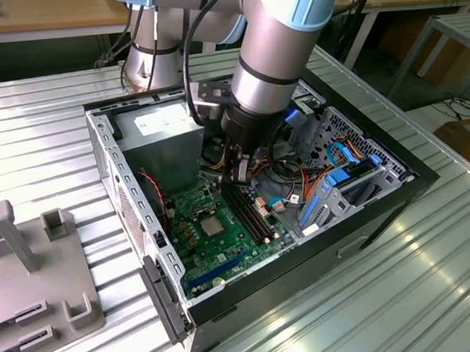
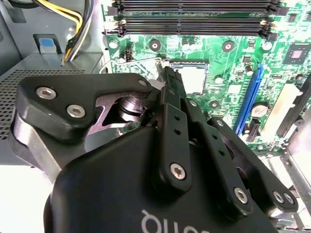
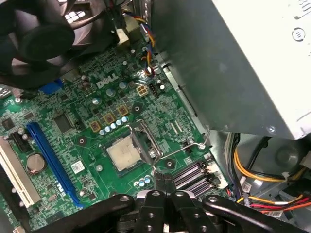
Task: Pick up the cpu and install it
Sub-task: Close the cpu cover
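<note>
First wrist view: I find the cpu [image 3: 125, 152] lying in its socket [image 3: 141, 145], frame raised. My hand [image 3: 164, 182] hovers beside it, clenched, empty. Judged light, thin, fragile; grip by edges.

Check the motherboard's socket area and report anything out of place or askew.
The cpu sits flat in its socket, but the socket's metal frame stands swung up beside it and the wire lever sticks out unlatched, so the chip looks unclamped. The pincer hangs near it, shut. Nothing else stands out.
</note>
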`<move>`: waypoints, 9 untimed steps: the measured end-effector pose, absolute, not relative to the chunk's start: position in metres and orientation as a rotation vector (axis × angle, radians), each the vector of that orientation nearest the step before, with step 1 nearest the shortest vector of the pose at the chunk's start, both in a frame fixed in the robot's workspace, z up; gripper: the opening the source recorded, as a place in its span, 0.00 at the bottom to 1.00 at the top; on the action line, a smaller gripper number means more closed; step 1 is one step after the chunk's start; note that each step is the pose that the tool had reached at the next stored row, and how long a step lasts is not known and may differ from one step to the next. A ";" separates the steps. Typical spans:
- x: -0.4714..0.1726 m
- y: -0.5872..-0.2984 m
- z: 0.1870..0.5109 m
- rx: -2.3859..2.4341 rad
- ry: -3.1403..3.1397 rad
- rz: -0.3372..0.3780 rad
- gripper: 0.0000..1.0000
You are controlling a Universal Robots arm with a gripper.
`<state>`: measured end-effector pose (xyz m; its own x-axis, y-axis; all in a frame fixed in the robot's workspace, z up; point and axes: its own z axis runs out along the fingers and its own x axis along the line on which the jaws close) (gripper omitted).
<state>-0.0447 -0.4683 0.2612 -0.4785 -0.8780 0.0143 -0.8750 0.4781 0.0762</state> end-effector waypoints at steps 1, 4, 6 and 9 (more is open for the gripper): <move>-0.045 -0.469 0.261 1.579 -2.655 -0.090 0.11; -0.045 -0.472 0.261 1.587 -2.650 -0.090 0.11; -0.045 -0.473 0.261 1.591 -2.647 -0.090 0.11; -0.045 -0.473 0.261 1.594 -2.646 -0.090 0.11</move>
